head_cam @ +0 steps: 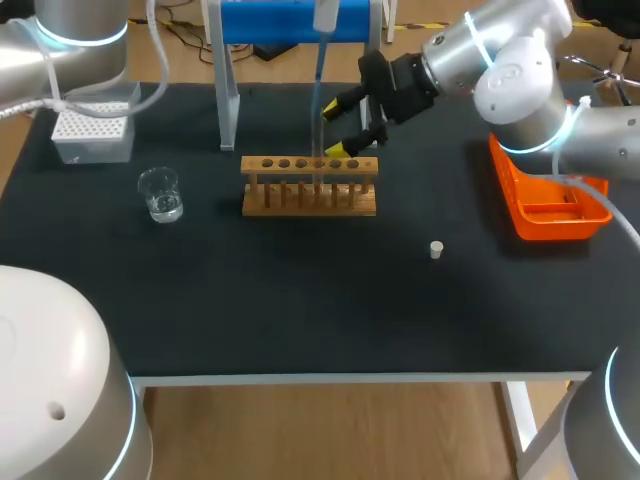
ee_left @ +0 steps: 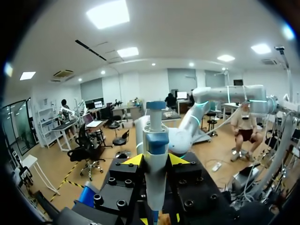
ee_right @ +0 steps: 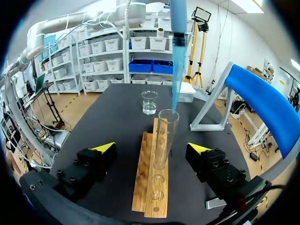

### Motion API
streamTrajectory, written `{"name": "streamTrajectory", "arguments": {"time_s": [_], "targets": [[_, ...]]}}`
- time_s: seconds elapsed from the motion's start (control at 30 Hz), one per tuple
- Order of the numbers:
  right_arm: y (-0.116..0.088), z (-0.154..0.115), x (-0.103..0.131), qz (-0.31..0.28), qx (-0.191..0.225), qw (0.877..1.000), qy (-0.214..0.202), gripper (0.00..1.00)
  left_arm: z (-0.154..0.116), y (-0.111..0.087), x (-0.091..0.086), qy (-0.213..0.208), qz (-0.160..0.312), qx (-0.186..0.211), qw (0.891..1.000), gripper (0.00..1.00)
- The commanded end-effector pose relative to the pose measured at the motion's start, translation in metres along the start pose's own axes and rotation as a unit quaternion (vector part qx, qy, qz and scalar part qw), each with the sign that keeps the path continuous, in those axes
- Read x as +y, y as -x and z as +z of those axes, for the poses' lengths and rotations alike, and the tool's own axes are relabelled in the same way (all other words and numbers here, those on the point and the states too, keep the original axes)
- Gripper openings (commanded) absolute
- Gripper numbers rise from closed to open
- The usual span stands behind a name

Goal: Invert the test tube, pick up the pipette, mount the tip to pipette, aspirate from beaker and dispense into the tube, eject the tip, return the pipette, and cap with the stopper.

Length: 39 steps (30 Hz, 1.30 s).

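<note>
black table [head_cam: 300, 290]; pipette [ee_right: 177, 23] over tube [ee_right: 163, 145]

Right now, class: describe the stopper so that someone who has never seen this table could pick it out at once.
On the black table, find the wooden rack in the middle and the orange tray toward the right edge. Between them, nearer the front edge, sits the stopper, alone on bare tabletop. It is the only small white plug there.

Black table [head_cam: 300, 300], tip box [head_cam: 92, 135], beaker [head_cam: 160, 194], wooden rack [head_cam: 310, 186], stopper [head_cam: 436, 249], orange tray [head_cam: 555, 226], blue stand [head_cam: 290, 22]
</note>
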State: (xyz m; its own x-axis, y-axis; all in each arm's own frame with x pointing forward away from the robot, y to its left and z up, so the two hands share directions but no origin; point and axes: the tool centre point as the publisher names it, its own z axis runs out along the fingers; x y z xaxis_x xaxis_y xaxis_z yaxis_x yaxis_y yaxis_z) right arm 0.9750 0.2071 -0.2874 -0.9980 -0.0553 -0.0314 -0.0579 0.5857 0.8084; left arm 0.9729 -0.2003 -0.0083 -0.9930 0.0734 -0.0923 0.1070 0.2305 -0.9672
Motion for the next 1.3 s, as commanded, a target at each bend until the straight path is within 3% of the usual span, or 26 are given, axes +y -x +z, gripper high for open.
{"name": "streamTrajectory", "arguments": {"time_s": [0.03, 0.3, 0.57, 0.9, 1.3], "targets": [[0.001, 0.0, 0.0, 0.0, 0.001, 1.0, 0.0, 1.0, -0.003, -0.004, -0.011, 0.006, 0.007, -0.007, 1.0, 0.0], [0.001, 0.0, 0.0, 0.0, 0.001, 1.0, 0.0, 1.0, -0.007, -0.011, -0.029, 0.019, 0.025, -0.021, 0.999, 0.0], [0.001, 0.0, 0.0, 0.0, 0.001, 1.0, 0.0, 1.0, -0.024, -0.043, -0.027, 0.024, 0.018, -0.053, 0.998, 0.0], [0.001, 0.0, 0.0, 0.0, 0.001, 1.0, 0.0, 1.0, -0.022, -0.091, -0.006, 0.019, 0.004, -0.059, 0.998, 0.0], [0.001, 0.0, 0.0, 0.0, 0.001, 1.0, 0.0, 1.0, 0.003, -0.126, 0.027, -0.01, 0.019, 0.013, 1.0, 0.0]]}}
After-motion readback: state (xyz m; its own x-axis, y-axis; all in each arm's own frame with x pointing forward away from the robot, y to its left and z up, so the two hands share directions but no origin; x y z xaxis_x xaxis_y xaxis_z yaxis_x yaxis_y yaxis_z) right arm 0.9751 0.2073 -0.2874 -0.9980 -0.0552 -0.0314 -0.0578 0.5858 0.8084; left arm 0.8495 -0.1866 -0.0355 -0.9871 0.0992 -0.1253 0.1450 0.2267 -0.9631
